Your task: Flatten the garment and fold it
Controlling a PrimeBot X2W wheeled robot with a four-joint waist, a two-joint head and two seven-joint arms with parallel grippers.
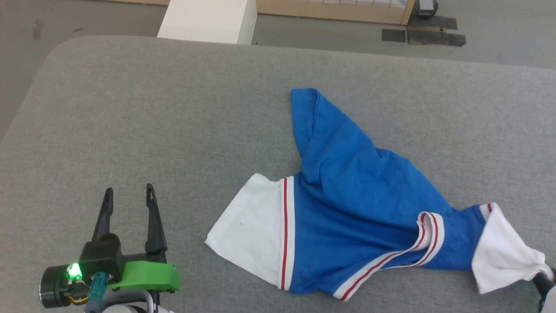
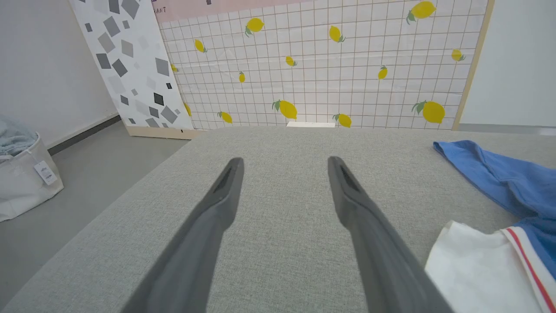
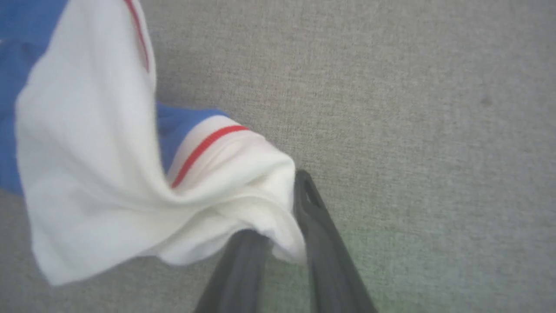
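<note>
The garment (image 1: 356, 195), a royal-blue shirt with white sleeves and red-and-white trim, lies crumpled on the right half of the grey padded table (image 1: 173, 108). One white sleeve lies flat toward the left. The other white sleeve is drawn to a point at the lower right, where my right gripper (image 1: 545, 278) holds it. In the right wrist view that gripper (image 3: 282, 204) is shut on the bunched sleeve of the garment (image 3: 108, 152), slightly lifted. My left gripper (image 1: 129, 190) hovers open at the lower left, apart from the shirt. Its fingers (image 2: 285, 161) hold nothing, and the garment (image 2: 499, 182) lies to their right.
A white box (image 1: 208, 17) and a wood-framed panel (image 1: 330, 11) stand beyond the table's far edge. Dark mats (image 1: 434, 34) lie on the floor. The left wrist view shows a lemon-patterned screen (image 2: 325, 65) and a white cloth basket (image 2: 21, 178) on the floor.
</note>
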